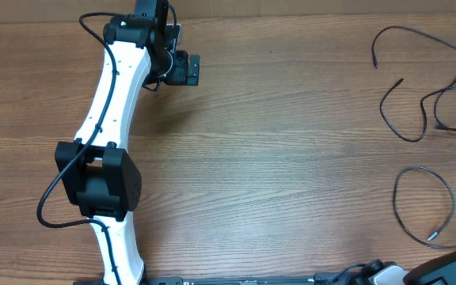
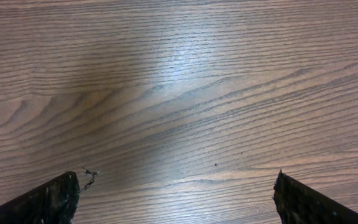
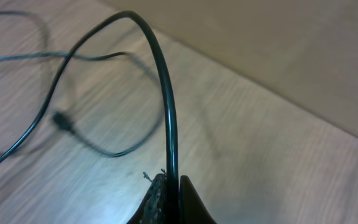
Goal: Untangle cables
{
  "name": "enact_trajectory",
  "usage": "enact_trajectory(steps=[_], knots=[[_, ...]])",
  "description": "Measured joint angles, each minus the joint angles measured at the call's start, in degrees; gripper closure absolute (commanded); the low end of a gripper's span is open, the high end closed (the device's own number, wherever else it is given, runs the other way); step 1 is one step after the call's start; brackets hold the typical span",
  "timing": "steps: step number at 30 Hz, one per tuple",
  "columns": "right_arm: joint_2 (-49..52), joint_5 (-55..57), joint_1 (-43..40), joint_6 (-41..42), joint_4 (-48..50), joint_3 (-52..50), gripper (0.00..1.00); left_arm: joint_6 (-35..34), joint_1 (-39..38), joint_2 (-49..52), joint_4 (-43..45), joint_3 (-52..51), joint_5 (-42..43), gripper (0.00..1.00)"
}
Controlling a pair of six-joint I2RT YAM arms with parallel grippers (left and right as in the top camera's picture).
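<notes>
Cable (image 3: 169, 93) stands clenched in right tool (image 3: 171, 182); left tool (image 2: 176, 179), released, points down at table (image 2: 179, 74).

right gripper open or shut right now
Shut: the right gripper is closed tight on the black cable, which arches up from it in the right wrist view.

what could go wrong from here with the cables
The right hand pinches the black cable at its very fingertips, so a pull may let it slip out.
The loose plug end and the loops beside it could drag along and tighten.
The left hand is open and far off, so nothing pins the slack.
</notes>
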Motion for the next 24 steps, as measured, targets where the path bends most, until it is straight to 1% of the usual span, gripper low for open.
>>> enact_trajectory(steps=[7,8,9,10,11,12,13,24], knots=[[0.0,-3.08,-7.74,0.44,2.1,0.0,0.96,0.0,0.0,0.0,0.0,0.0,0.0,0.0],[0.0,-3.78,-8.41,0.92,2.36,0.0,0.89,0.0,0.0,0.0,0.0,0.0,0.02,0.01],[0.0,-4.46,-9.01,1.64,2.54,0.0,0.76,0.0,0.0,0.0,0.0,0.0,0.0,0.0],[0.0,-4.85,-9.29,1.95,2.71,0.0,0.64,0.0,0.0,0.0,0.0,0.0,0.02,0.0],[0.0,-5.31,-9.55,2.03,2.93,0.0,0.43,0.0,0.0,0.02,0.0,0.0,0.0,0.01],[0.0,-5.55,-9.57,2.6,2.86,0.0,0.08,0.0,0.0,0.0,0.0,0.0,0.0,0.0],[0.0,-5.9,-9.57,2.43,2.91,0.0,0.0,0.0,0.0,0.0,0.0,0.0,0.02,0.0],[0.0,-10.32,-9.55,3.02,0.7,0.0,0.0,0.0,0.0,0.02,0.0,0.0,0.0,0.0]])
